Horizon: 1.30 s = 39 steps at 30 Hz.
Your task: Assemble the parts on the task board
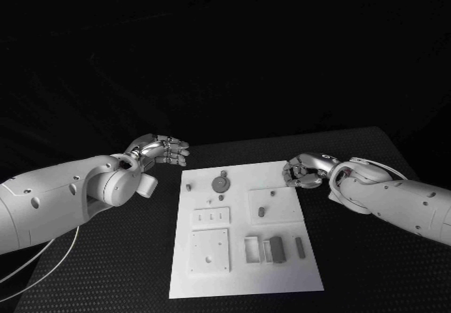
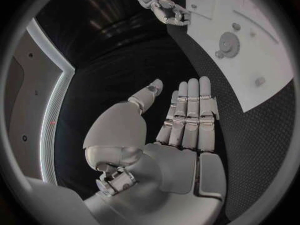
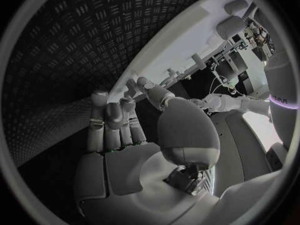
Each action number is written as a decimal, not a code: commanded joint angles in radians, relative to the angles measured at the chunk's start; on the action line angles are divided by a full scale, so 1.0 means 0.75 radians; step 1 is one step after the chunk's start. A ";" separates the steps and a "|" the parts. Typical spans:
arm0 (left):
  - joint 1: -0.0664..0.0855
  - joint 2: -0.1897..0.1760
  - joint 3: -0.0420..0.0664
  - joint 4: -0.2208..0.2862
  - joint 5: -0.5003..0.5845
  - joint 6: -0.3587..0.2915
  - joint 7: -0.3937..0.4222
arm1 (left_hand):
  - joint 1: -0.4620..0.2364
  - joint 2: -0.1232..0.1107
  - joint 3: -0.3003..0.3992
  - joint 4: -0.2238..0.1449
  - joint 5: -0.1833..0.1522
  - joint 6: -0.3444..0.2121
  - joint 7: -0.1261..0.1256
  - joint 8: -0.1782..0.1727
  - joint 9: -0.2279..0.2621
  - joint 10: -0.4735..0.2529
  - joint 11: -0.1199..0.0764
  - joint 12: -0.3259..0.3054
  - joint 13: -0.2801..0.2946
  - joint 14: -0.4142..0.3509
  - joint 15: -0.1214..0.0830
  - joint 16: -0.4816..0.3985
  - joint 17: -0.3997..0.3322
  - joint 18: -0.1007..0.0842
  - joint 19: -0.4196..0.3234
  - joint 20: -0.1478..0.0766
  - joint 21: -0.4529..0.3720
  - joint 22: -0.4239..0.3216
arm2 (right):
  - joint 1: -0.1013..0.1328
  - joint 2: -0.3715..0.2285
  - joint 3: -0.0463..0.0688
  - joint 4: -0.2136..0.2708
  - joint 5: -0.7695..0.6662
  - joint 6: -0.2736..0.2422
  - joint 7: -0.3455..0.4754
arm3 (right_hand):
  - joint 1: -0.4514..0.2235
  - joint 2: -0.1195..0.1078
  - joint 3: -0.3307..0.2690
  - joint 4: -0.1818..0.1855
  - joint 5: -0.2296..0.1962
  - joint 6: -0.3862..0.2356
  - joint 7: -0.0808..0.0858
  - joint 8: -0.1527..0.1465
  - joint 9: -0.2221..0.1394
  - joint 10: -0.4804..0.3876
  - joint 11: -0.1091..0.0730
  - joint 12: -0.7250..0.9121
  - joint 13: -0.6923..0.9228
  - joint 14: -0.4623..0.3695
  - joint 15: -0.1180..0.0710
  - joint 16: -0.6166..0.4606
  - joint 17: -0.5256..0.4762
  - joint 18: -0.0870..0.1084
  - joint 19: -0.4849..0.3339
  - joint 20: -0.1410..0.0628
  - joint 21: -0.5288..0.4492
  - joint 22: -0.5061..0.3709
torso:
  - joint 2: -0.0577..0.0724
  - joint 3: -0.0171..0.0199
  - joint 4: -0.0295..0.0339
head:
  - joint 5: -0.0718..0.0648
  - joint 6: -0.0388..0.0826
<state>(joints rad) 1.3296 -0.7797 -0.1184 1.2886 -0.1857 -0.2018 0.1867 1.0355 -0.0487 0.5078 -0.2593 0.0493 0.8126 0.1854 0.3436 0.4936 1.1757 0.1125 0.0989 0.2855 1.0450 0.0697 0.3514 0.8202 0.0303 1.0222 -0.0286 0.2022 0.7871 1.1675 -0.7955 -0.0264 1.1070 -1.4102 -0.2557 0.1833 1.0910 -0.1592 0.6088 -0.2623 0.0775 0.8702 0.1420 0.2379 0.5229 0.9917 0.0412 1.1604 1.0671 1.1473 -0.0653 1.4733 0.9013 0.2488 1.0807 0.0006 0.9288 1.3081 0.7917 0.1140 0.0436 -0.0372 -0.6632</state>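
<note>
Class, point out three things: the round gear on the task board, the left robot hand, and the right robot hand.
Gear [image 1: 221, 183], head view: middle of its round face.
Left robot hand [image 2: 187, 120], left wrist view: middle of its straightened fingers.
Right robot hand [image 1: 305, 171], head view: its curled fingers.

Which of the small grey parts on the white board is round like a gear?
The round grey gear-like part near the white task board's far edge; the other parts look like blocks, pegs or bars.
</note>
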 commanded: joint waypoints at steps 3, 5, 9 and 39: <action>0.001 0.000 0.001 0.002 -0.002 0.021 0.008 | -0.012 0.001 -0.001 0.003 0.005 0.003 0.003 -0.005 0.001 0.007 0.002 -0.009 0.002 0.013 0.000 -0.007 0.003 0.026 0.008 -0.002 -0.005 0.002 | -0.001 0.000 0.000 -0.001 -0.007 0.009 0.008 | 0.004 -0.018 0.001 -0.004 0.003 -0.008 0.025 -0.010 -0.003 0.000 0.010 -0.001 -0.002 0.000 0.010 0.000 -0.002 0.017 0.004 0.000 -0.002 0.023 | 0.000 -0.0003 0.0008 | -0.003 -0.001; 0.001 -0.001 0.001 0.002 -0.002 0.020 0.008 | -0.012 0.001 -0.001 0.003 0.005 0.003 0.003 -0.005 0.001 0.007 0.002 -0.009 0.002 0.013 0.000 -0.007 0.003 0.026 0.008 -0.002 -0.005 0.002 | -0.001 0.000 0.000 -0.001 -0.007 0.009 0.010 | 0.008 -0.017 0.004 -0.004 0.003 -0.008 0.026 -0.010 -0.004 0.000 0.011 0.000 -0.002 -0.001 0.011 0.000 -0.002 0.017 0.004 0.000 -0.003 0.023 | 0.000 0.0001 0.0008 | -0.003 -0.002; 0.001 -0.001 0.001 0.002 -0.002 0.021 0.007 | -0.012 0.001 -0.001 0.003 0.005 0.003 0.003 -0.005 0.002 0.007 0.003 -0.009 0.002 0.013 0.000 -0.007 0.003 0.026 0.008 -0.002 -0.005 0.003 | -0.001 0.000 0.000 -0.004 -0.006 0.008 0.011 | 0.017 -0.008 0.009 -0.006 0.003 -0.001 0.025 -0.006 -0.003 -0.001 0.011 0.001 -0.002 -0.001 0.012 0.000 -0.002 0.017 0.005 0.000 -0.003 0.023 | 0.000 0.0002 0.0004 | -0.003 -0.002; -0.002 0.003 0.000 -0.003 -0.003 0.024 0.003 | -0.013 0.002 -0.001 0.004 0.004 0.002 0.004 -0.007 0.003 0.007 0.003 -0.013 0.006 0.014 0.000 -0.012 0.008 0.026 0.009 -0.002 -0.007 0.004 | -0.001 0.003 0.000 -0.011 0.007 0.006 0.014 | 0.084 0.068 0.023 -0.033 0.003 0.059 0.006 0.029 0.006 0.003 -0.007 0.008 -0.006 0.001 -0.004 0.004 -0.002 0.017 0.003 0.000 0.001 0.026 | -0.001 -0.0011 0.0011 | -0.007 -0.006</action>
<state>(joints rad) 1.3282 -0.7783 -0.1188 1.2848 -0.1857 -0.1976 0.1845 1.0355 -0.0487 0.5079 -0.2593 0.0493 0.8126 0.1854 0.3436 0.4953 1.1757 0.1125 0.0951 0.2885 1.0513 0.0689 0.3475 0.8251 0.0301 1.0222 -0.0286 0.2022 0.7886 1.1672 -0.7934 -0.0266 1.0976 -1.4078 -0.2549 0.1880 1.1469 -0.1093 0.6266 -0.2801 0.0775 0.8870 0.1257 0.2527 0.5262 0.9921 0.0409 1.1603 1.0640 1.1474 -0.0654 1.4733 0.9015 0.2488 1.0791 0.0024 0.9285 1.3081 0.7910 0.1140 0.0438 -0.0417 -0.6674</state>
